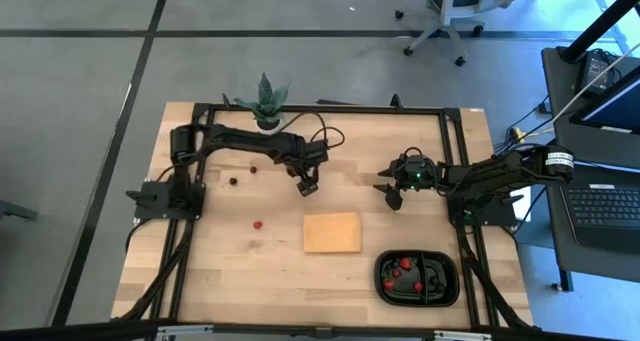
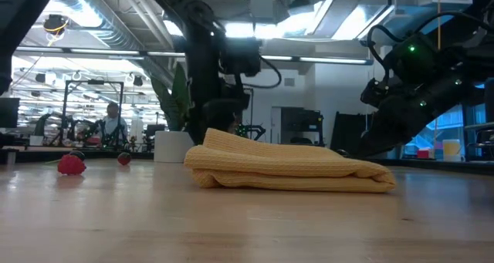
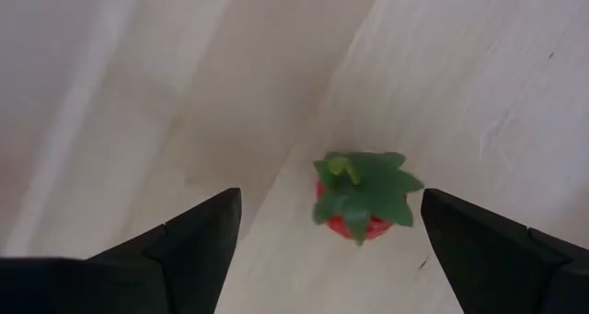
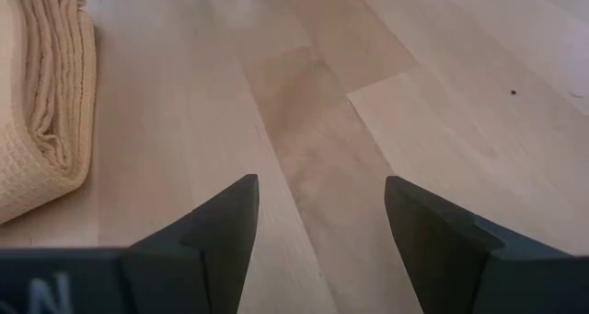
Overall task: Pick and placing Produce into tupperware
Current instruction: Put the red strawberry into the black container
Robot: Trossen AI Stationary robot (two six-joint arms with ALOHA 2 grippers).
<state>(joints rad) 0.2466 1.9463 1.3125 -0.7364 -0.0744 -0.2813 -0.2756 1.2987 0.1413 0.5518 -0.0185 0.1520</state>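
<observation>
In the high view the left gripper (image 1: 308, 188) sits just above centre of the frame, over bare wood above the folded tan cloth (image 1: 332, 232). Its wrist view alone shows what lies beneath: a red strawberry (image 3: 361, 202) with a green leafy top, upright on the table between the spread fingers (image 3: 189, 243), which do not touch it; the overhead camera does not show this berry, the gripper covering that spot. The right gripper (image 1: 394, 193) hangs right of centre, fingers parted over empty wood, with the cloth edge (image 4: 41, 102) showing in its wrist view. The black tray (image 1: 417, 278) lies at lower right in the high view, holding several red and dark pieces. Another red berry (image 1: 257, 223) lies left of the cloth, two dark ones (image 1: 233, 179) further up. The low view shows the cloth (image 2: 287, 170) close up and the red berry (image 2: 71, 164) at left, not the tray.
</observation>
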